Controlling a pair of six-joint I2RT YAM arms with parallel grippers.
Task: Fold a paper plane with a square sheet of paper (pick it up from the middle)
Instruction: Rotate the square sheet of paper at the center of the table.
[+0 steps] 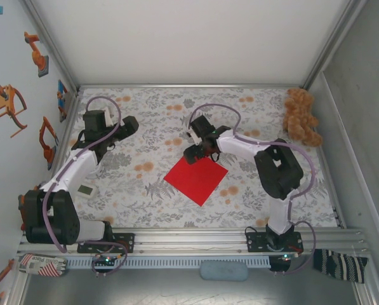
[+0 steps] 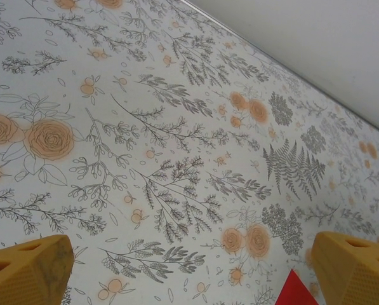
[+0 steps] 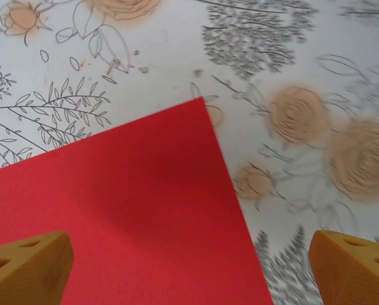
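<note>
The square sheet of paper (image 1: 197,180) is bright red and lies flat and unfolded on the flowered table, turned like a diamond. My right gripper (image 1: 199,149) hovers over its far corner with the jaws wide open. In the right wrist view the sheet (image 3: 132,216) spreads under the right gripper (image 3: 189,270), nothing between the yellow fingertips (image 3: 27,267). My left gripper (image 1: 127,127) stands open at the back left, well away from the sheet. In the left wrist view one red corner (image 2: 295,291) shows near the right fingertip (image 2: 354,267) of the left gripper (image 2: 189,273).
A brown teddy bear (image 1: 301,117) sits in the back right corner. A small white device (image 1: 86,189) lies by the left arm. White walls close the table at the back and sides, and a metal rail (image 1: 189,240) runs along the near edge.
</note>
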